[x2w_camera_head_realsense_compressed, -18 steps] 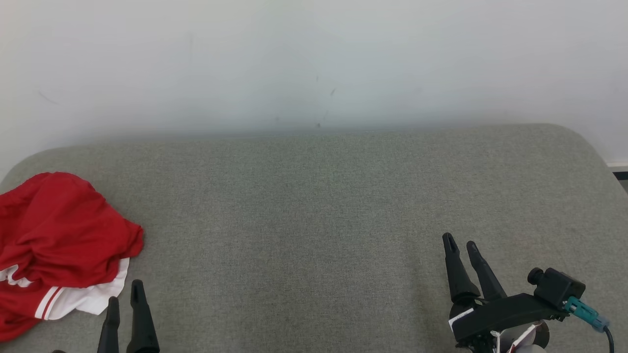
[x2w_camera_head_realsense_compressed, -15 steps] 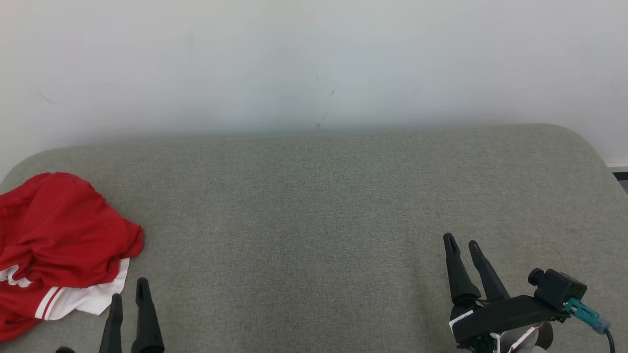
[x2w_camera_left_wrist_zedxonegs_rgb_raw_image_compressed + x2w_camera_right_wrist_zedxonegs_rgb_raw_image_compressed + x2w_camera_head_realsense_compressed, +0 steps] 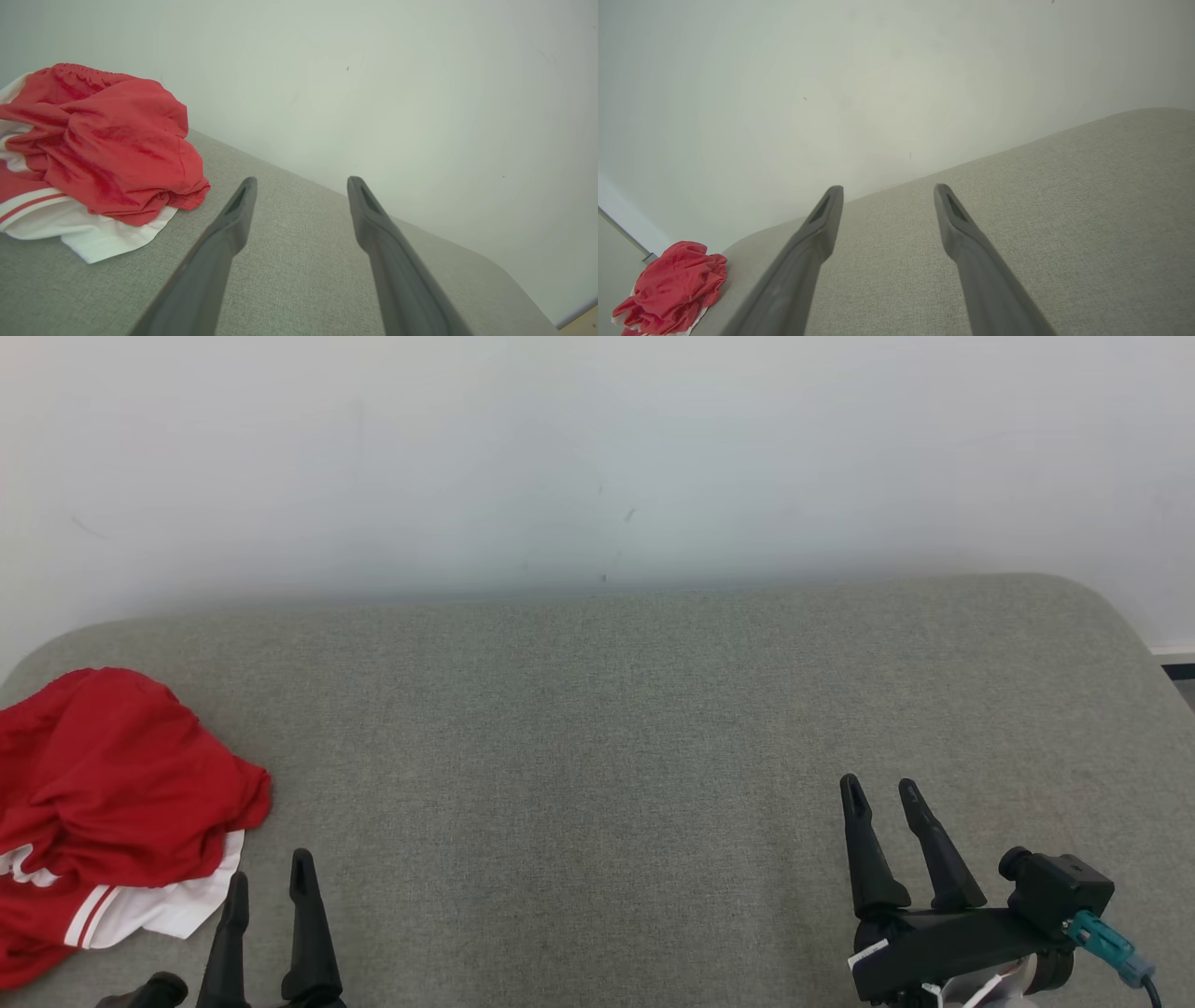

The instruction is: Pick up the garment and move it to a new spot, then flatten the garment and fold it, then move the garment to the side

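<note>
- The garment (image 3: 112,784), red with a white panel and a red-and-white stripe band, lies crumpled in a heap at the left edge of the padded surface (image 3: 597,756).
- The white panel protrudes from under the red folds on the side facing the front edge; the left wrist view shows this (image 3: 107,149).
- The left gripper (image 3: 269,870) sits at the front edge, just beside the garment on its right and not touching it.
- Its fingers are spread apart with bare grey fabric between them (image 3: 301,184).
- The right gripper (image 3: 878,787) sits near the front edge toward the right side, well apart from the garment.
- Its fingers are likewise spread apart and grip nothing (image 3: 887,190).
- In the right wrist view the garment (image 3: 675,284) appears at the far left end of the surface.
- A pale wall (image 3: 597,457) stands along the rear edge.
</note>
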`<state>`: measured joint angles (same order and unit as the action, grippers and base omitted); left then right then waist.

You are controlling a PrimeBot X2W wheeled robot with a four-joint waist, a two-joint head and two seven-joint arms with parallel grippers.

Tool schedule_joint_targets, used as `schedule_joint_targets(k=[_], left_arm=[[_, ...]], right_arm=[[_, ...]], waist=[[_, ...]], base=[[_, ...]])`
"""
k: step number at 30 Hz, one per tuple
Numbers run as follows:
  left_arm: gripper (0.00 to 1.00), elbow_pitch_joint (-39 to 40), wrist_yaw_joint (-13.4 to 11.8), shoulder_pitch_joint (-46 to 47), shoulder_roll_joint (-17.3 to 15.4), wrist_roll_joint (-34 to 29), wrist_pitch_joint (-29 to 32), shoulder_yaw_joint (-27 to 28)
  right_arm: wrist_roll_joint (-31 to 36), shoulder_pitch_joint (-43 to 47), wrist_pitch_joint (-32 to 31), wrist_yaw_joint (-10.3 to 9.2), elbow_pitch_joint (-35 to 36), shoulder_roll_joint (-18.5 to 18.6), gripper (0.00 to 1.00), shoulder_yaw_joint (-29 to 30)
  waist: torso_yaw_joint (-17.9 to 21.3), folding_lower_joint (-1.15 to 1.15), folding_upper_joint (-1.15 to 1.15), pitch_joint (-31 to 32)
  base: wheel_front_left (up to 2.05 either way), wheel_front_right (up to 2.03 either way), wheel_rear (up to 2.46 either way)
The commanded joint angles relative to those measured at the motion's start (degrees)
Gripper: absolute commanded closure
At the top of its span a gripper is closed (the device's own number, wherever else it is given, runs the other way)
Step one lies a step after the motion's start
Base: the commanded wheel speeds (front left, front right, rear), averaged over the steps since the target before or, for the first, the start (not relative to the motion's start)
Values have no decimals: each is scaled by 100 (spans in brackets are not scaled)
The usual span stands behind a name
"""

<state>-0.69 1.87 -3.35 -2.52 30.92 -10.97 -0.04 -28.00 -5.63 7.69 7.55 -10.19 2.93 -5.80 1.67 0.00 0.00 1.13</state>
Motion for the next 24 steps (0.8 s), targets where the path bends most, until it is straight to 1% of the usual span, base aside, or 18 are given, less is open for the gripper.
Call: schedule_joint_targets(k=[1,3,5,9,16,24], left_arm=[[0,31,-31,111,-37,-182,-46,-37],[0,71,1,133,-37,-241,-64,-79],[0,108,57,149,-37,-337,-84,-126],[0,57,92,157,-38,-545,-118,-181],[0,-112,92,173,-40,-753,-174,-232],[0,-203,83,183,-42,-1166,-234,-284]], right_arm=[[164,26,69,-7,120,-4,0,-42],[232,61,101,-7,154,-2,0,-6],[455,72,130,-7,149,-3,0,-84],[720,104,198,-8,152,-1,0,-105],[1146,160,308,-8,257,-2,0,-131],[1574,300,421,-9,352,-3,0,-97]], waist=[[8,0,0,1],[16,0,0,1],[19,0,0,3],[34,0,0,11],[94,0,0,46],[125,0,0,104]], base=[[0,0,0],[0,0,0],[0,0,0],[0,0,0],[0,0,0],[0,0,0]])
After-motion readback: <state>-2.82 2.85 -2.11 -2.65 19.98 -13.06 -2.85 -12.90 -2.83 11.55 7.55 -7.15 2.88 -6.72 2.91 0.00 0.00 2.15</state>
